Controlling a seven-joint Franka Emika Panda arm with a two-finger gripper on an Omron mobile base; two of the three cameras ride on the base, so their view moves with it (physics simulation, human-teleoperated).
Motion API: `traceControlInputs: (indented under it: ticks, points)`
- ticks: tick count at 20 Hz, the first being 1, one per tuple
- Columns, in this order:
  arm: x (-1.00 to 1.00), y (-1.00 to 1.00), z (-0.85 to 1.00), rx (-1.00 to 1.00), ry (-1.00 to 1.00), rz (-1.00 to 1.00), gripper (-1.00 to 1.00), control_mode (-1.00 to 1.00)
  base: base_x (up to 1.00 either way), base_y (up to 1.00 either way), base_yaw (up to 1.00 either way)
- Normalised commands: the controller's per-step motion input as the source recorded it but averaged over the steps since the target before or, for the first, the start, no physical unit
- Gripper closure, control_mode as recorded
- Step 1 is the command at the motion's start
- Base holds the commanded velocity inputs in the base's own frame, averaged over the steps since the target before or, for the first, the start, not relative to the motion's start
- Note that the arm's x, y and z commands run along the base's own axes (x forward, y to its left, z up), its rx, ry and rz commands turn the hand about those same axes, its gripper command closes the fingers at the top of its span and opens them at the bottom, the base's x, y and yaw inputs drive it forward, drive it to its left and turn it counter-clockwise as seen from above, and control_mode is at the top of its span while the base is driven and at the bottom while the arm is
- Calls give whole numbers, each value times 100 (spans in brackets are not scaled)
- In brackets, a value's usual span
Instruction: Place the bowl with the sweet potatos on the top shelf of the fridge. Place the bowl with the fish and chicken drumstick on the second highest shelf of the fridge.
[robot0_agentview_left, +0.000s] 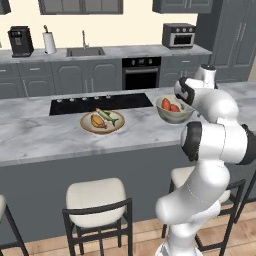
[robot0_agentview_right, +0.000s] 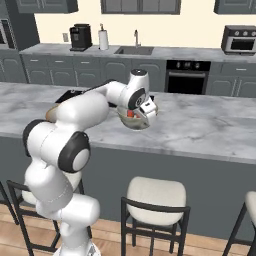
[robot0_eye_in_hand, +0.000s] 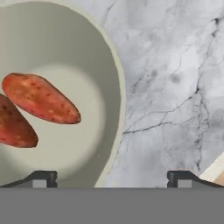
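Both bowls sit on the marble table (robot0_agentview_left: 45, 135), neither in the fridge yet. My pincer (robot0_eye_in_hand: 111, 177) hangs open astride the rim of the bowl with the sweet potatos (robot0_eye_in_hand: 111, 78), gripping nothing. Further along lies the shallow bowl (robot0_agentview_left: 102, 121) with fish (robot0_agentview_left: 108, 116) and chicken drumstick (robot0_agentview_left: 97, 121).

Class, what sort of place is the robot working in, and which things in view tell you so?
A home kitchen, rendered: a built-in oven, a sink and a coffee machine line the back counter, and a marble island carries a cooktop.

Two base views behind arm – sharing marble counter (robot0_agentview_left: 45, 135), hand view close, straight down
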Motion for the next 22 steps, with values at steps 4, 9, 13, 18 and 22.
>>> traceControlInputs:
  ticks: [4, 9, 13, 18, 22]
  points:
    - [41, -1, -25, 0, 0, -11, -100, -100, 0, 0, 0]
    - [9, -2, -27, 1, 2, -9, -100, -100, 0, 0, 0]
    - [-6, 0, -36, 0, 5, -4, 100, -100, 0, 0, 0]
    - [-3, 0, 0, 0, 1, -1, 100, -100, 0, 0, 0]
    - [-64, 0, 8, 0, -1, 0, 100, -100, 0, 0, 0]
